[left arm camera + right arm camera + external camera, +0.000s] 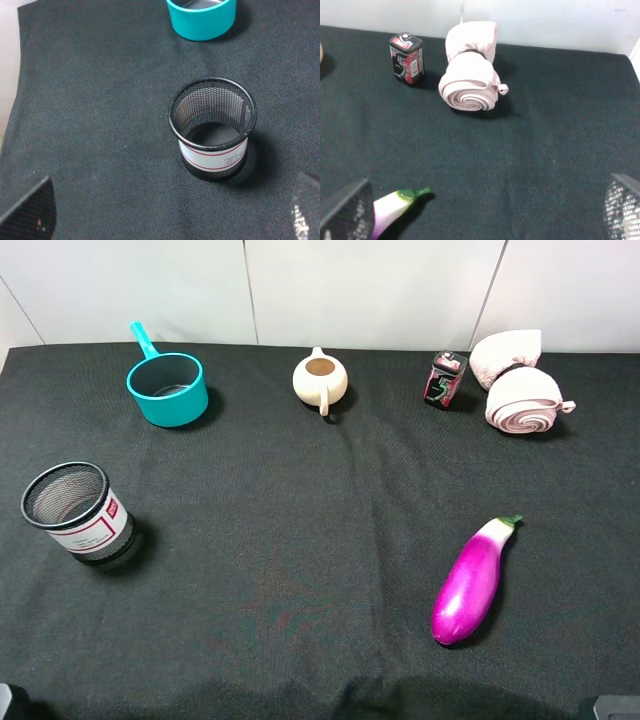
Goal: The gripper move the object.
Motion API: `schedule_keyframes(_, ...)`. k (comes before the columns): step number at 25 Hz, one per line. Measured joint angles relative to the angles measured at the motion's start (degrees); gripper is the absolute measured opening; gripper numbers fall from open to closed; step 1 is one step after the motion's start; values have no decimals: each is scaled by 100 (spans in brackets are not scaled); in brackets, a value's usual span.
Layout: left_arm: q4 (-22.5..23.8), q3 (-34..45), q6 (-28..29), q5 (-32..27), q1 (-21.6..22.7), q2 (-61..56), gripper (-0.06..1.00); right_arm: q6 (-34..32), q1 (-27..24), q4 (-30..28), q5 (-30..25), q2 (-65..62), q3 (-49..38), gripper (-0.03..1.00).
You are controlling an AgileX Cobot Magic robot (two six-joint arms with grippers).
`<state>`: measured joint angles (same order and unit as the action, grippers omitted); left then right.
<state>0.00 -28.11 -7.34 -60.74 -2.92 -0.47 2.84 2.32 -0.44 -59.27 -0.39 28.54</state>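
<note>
On mesh cup [212, 127]: red-bordered label, unreadable | black-red box [406, 58]: print illegible

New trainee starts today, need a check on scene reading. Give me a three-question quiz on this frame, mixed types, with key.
1. True or false: the pink cloth lies at the far right of the table, beside the small can.
2. Multiple choice: what lies nearest the eggplant? A) mesh cup B) teal pot C) nothing touches it
3. Fill in: the right gripper has its jaws ____, with nothing between them.

Key: 1 true; 2 C; 3 open. The mesh cup and teal pot stand on the left side; the teapot stands at the middle back.
</note>
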Motion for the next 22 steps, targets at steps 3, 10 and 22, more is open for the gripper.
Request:
schedule_keyframes(3,0,0,0,0,0,0,99,0,0,0,36,0,-1,69)
schedule_keyframes(10,0,0,0,0,0,0,99,-2,0,-1,54,0,-1,69)
schedule_keyframes(22,0,0,0,0,0,0,99,-2,0,-1,54,0,-1,69)
